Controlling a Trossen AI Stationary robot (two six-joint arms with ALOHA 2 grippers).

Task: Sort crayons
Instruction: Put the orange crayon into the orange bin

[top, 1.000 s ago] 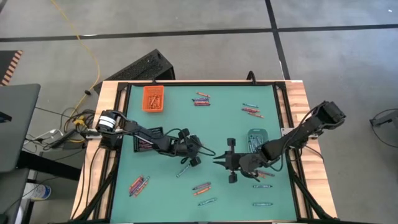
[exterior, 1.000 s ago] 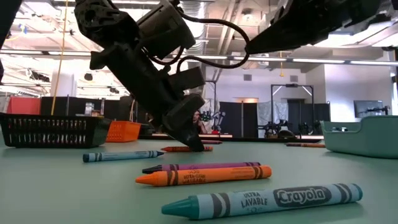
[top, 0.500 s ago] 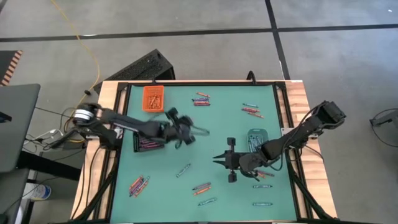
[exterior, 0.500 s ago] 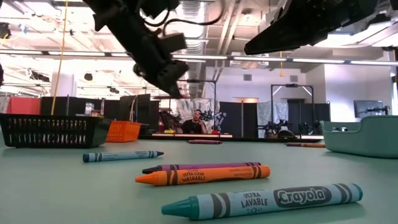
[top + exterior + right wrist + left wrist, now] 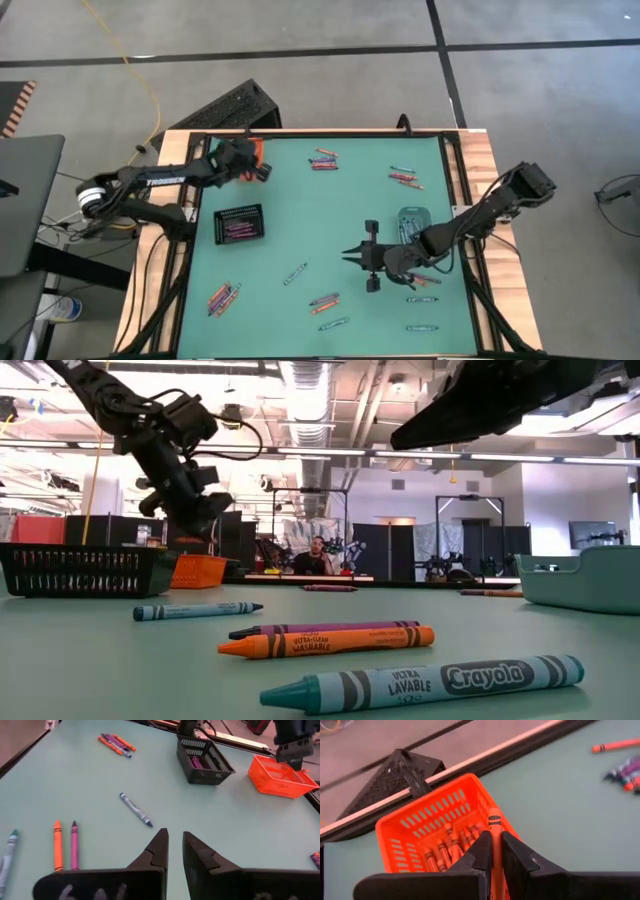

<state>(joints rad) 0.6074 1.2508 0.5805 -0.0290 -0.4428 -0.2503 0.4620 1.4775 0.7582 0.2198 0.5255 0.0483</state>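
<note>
My left gripper [image 5: 262,170] hangs over the orange tray [image 5: 247,158] at the table's far left, shut on an orange crayon [image 5: 494,827]. The tray [image 5: 445,832] holds several orange crayons. In the low view my left gripper [image 5: 205,515] is just above that tray [image 5: 197,570]. My right gripper [image 5: 348,258] waits part open and empty over the table's middle right. Loose crayons lie on the mat: a blue one [image 5: 295,273], a purple and an orange one [image 5: 323,300], a teal one [image 5: 333,323]. My left gripper pinches the orange crayon's shaft [image 5: 495,840] between its two fingers, which lie along the crayon. The crayon's banded end [image 5: 494,817] sticks out past the fingertips, over the orange tray's rim. The crayon is lifted clear of the table.
A black tray [image 5: 239,223] with purple crayons stands left of centre, and a teal tray [image 5: 410,222] stands beside my right arm. More crayon groups lie at the far middle [image 5: 323,158], far right [image 5: 404,177], near left [image 5: 222,297] and near right [image 5: 421,327].
My left gripper has risen from the table's middle with the orange crayon and swung toward the far left edge, ending over the orange tray. The crayon has been lifted clear of the mat.
</note>
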